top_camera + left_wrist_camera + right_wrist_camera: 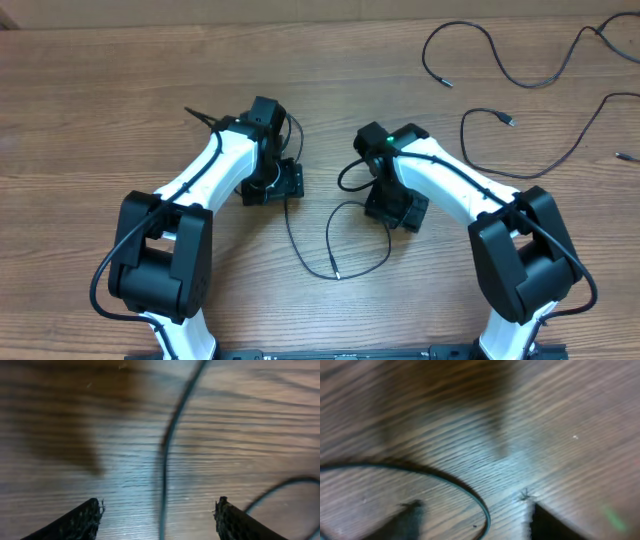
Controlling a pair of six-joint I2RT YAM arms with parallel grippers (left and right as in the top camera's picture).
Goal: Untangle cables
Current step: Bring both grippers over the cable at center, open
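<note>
Overhead cables (329, 240): thin, black, loose; one looped centrally, others upper right.
Left gripper (157, 510): released, cable between fingertips.
Right gripper (472, 515): released, cable curving beneath.

top-right cable (528, 85): runs off edge | centre cable (167, 445): blurred | left end effector (157, 502): fully in frame

No readable text or labels

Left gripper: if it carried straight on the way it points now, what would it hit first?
Most likely the thin black cable running between the open fingers of the left gripper, then the wooden table beneath; depth is unclear.
</note>
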